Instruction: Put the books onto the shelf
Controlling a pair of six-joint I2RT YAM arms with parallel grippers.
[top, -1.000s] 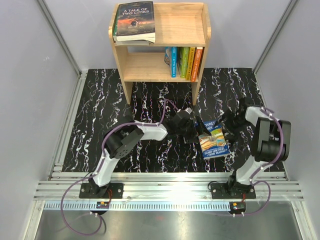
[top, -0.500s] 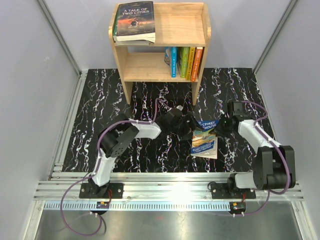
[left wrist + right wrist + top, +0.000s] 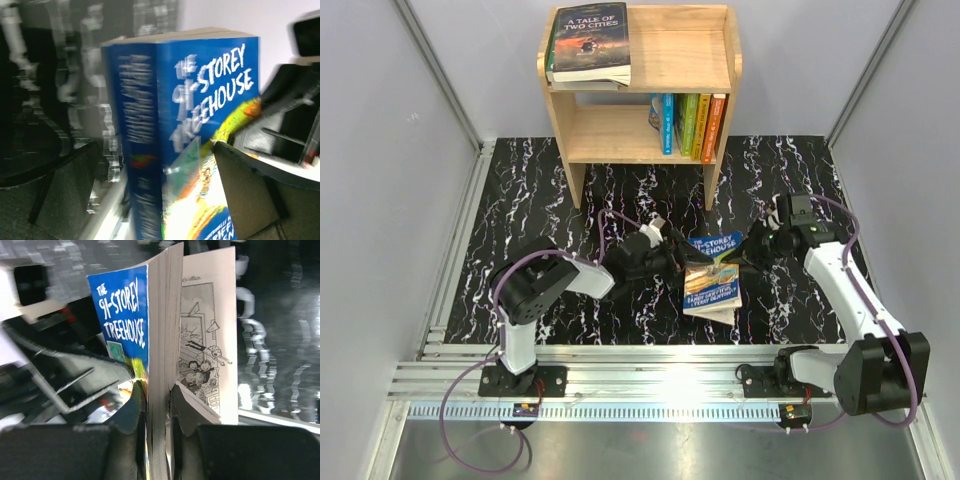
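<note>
A blue "91-Storey Treehouse" book (image 3: 713, 275) is held tilted above the black marbled mat between the two arms. My right gripper (image 3: 752, 252) is shut on its front cover and a wad of pages at the fore edge (image 3: 159, 395). The remaining pages (image 3: 210, 315) fan loose to the right. My left gripper (image 3: 678, 262) is open beside the spine, and in its own view one finger (image 3: 245, 190) lies against the cover (image 3: 200, 100). The wooden shelf (image 3: 690, 50) stands at the back, with "A Tale of Two Cities" (image 3: 590, 42) on top and several upright books (image 3: 692, 125) on its lower tier.
Grey walls close in the mat on the left, right and back. The aluminium rail (image 3: 650, 370) carrying both arm bases runs along the near edge. The left half of the shelf's lower tier (image 3: 610, 135) holds nothing.
My right gripper has shut on the book's fore edge as the arm stretched out over the mat. The book has shifted left and turned. My left gripper has drawn back left, staying open.
</note>
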